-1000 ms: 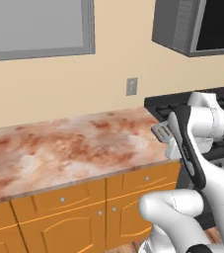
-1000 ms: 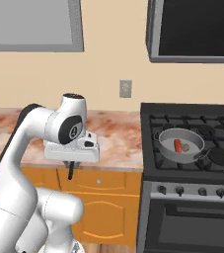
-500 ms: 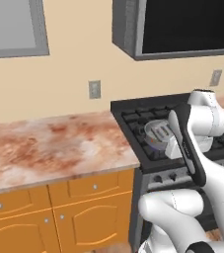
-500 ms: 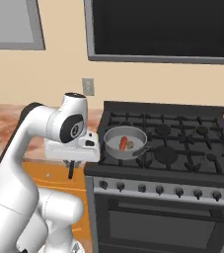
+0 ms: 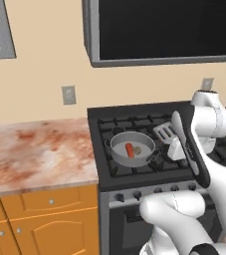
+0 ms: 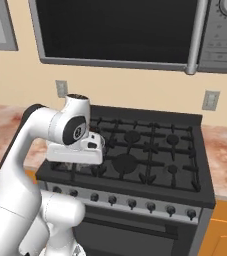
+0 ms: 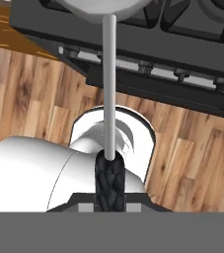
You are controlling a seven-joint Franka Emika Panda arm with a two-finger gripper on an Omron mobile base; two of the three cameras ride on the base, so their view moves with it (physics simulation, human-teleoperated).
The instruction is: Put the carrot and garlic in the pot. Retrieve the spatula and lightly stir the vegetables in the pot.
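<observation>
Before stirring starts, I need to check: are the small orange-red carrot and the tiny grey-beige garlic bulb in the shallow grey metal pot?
Both in: the orange-red carrot and grey-beige garlic bulb lie inside the shallow grey metal pot on the stove.

White arm bent at the elbow, forearm raised over the front of the stove, hand level, gripper (image 5: 170, 144) closed with its 2 fingers clamped on the spatula (image 5: 164, 131), blade pointing away from the base
</observation>
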